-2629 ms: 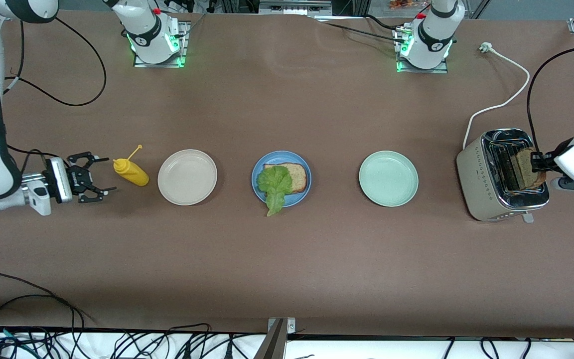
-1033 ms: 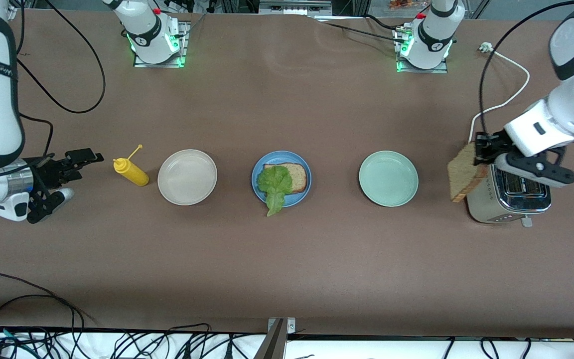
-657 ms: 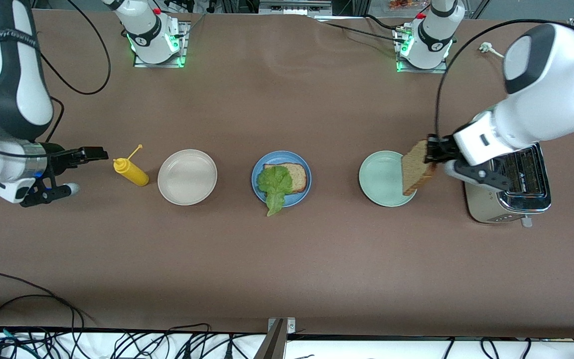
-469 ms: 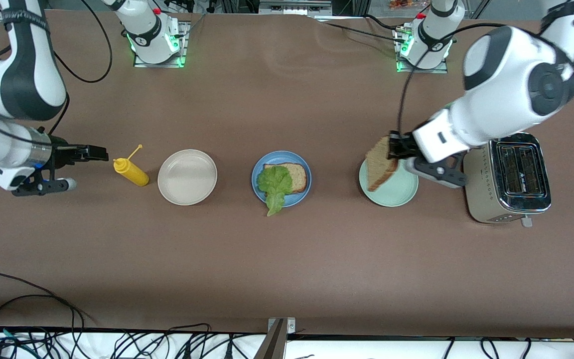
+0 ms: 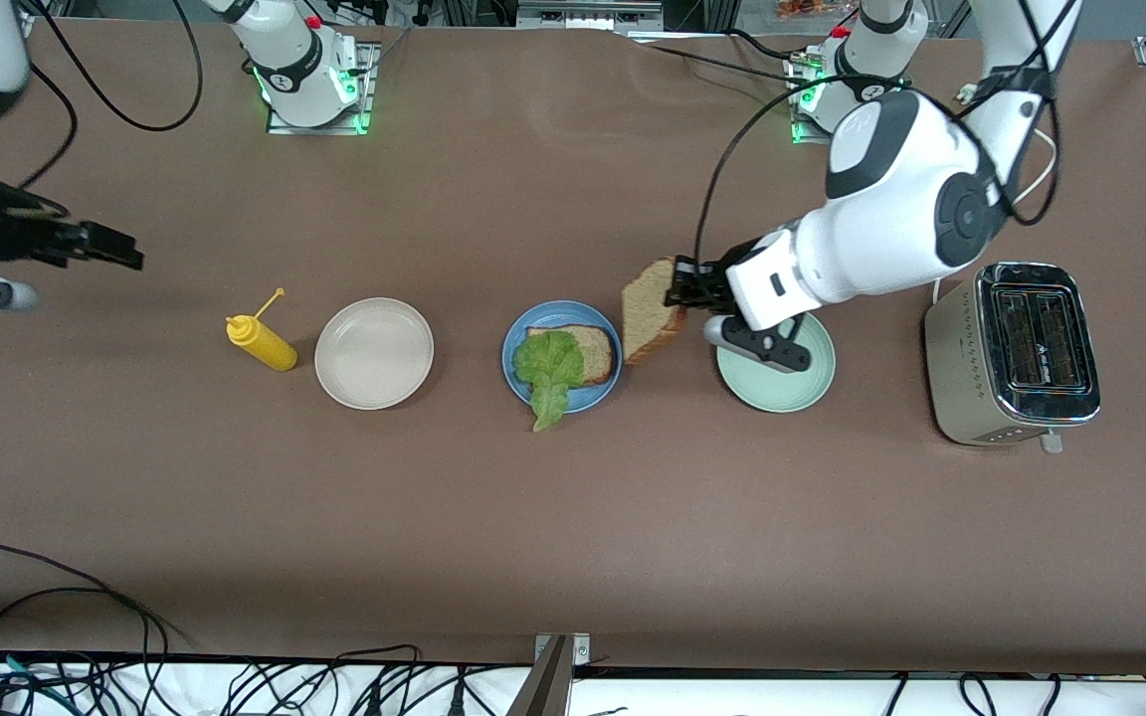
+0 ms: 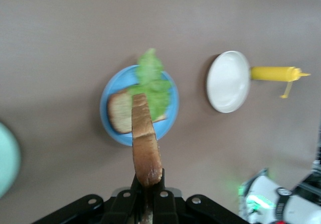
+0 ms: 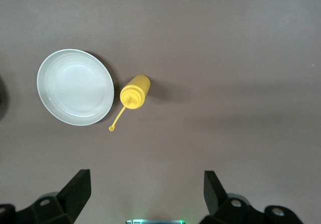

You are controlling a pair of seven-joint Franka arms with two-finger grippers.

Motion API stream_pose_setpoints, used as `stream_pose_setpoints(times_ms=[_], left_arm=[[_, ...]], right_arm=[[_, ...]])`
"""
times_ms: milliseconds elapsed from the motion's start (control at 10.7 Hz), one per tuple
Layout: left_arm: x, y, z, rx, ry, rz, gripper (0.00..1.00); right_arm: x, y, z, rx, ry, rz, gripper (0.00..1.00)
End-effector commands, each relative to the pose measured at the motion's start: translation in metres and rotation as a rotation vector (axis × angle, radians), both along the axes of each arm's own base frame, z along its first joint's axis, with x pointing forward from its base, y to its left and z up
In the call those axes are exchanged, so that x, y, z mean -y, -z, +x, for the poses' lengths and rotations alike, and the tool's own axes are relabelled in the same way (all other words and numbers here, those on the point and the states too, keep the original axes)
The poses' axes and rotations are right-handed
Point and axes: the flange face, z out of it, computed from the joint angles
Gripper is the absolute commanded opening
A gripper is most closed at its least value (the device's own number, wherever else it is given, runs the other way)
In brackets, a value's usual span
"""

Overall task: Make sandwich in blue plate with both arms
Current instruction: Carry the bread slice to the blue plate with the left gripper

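Sandwich: unfinished; 1 toast slice (image 5: pixel 588 350) and 1 lettuce leaf (image 5: pixel 549 372) lie on the blue plate (image 5: pixel 523 336), centre of the front view; the leaf tip hangs over the plate's lower rim.
Second slice (image 5: pixel 651 306): in the air, on edge, over the table just beside the blue plate, toward the green plate.
Left gripper (image 5: pixel 682 290): clamped on the second slice; the left wrist view shows its fingers (image 6: pixel 161 200) pinching the crust (image 6: pixel 146 153).
Right gripper (image 5: pixel 110 249): upper left of the front view, over bare table, fingers (image 7: pixel 76 190) spread wide, holding nothing.
Surface: 1 brown table (image 5: pixel 573 517); cables along the lower edge.
Plates: 3 in a row, white (image 5: pixel 374 353), blue, green (image 5: pixel 782 383).
Bottles: 1 yellow squeeze bottle (image 5: pixel 261 341), lying beside the white plate.
Toasters: 1 (image 5: pixel 1016 350), right of the front view.
Arms: 4.
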Motion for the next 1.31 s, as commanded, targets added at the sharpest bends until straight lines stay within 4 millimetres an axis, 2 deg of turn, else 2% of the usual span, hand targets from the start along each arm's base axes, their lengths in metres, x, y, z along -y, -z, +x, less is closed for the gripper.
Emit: stream_pose_setpoints(times_ms=[0,282,469,657,939,1033,1221], left_arm=[[0.057,0.035,-0.003,-0.055,-0.043,-0.139,0.0],[0.092,0.08,-0.001,-0.07,-0.069,-0.189,0.0],[0.101,0.104,0.004,-0.12,-0.077,-0.219,0.0],[0.1,0.137,0.006,-0.15,-0.077,-0.208,0.0],[0.094,0.173,0.013,-0.104,-0.047,-0.216,0.0],[0.093,0.182,0.016,-0.08,-0.061,-0.218,0.0],[0.089,0.192,0.02,-0.036,-0.049,-0.225,0.0]], right_arm=[[-0.001,-0.046,-0.019,0.04,0.002,0.017,1.0],[0.004,-0.047,-0.018,0.016,0.015,0.022,1.0],[0.006,-0.067,-0.009,0.038,0.015,0.024,1.0],[0.004,-0.067,-0.004,0.01,0.015,0.022,1.0],[0.001,-0.069,-0.003,0.018,0.012,0.02,1.0],[0.003,-0.069,-0.002,0.023,0.015,0.021,1.0],[0.004,-0.069,0.015,0.118,0.015,-0.002,1.0]])
